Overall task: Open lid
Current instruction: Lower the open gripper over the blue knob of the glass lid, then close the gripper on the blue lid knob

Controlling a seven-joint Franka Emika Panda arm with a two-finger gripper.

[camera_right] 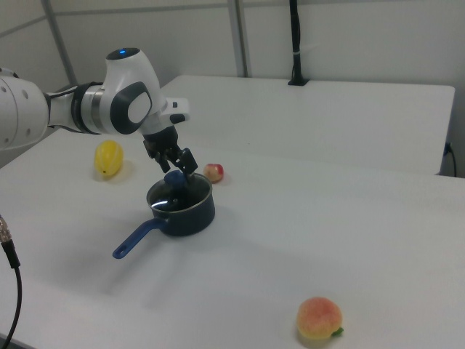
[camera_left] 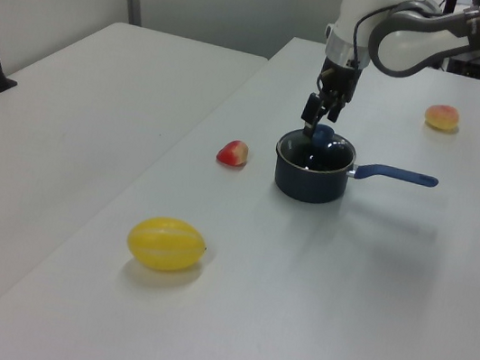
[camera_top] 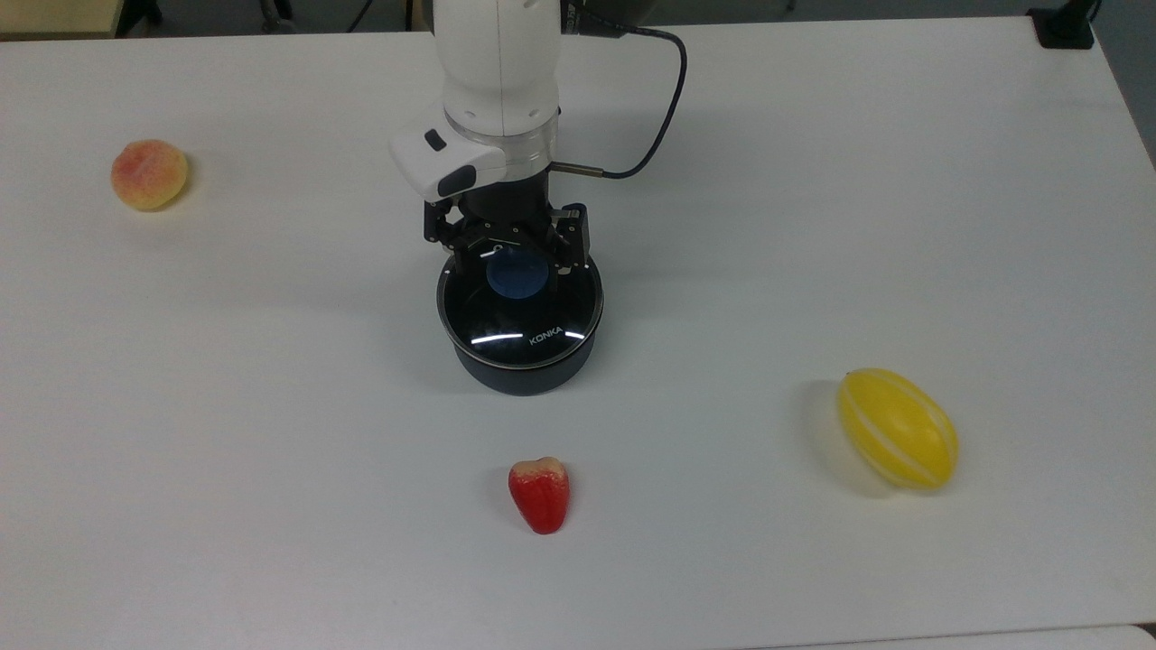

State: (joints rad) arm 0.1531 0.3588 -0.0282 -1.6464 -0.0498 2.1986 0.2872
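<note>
Top view: pincer sits low over the lid, fingers spread wide to either side of the blue knob, gripping nothing. Lid rests closed on the dark pot, mid-tabletop. Pot's blue handle sticks toward the left view's right. Peach near one tabletop edge, yellow melon near the opposite edge, red fruit between.

Bright even overhead light, soft shadows, white glare arcs on the lid.
</note>
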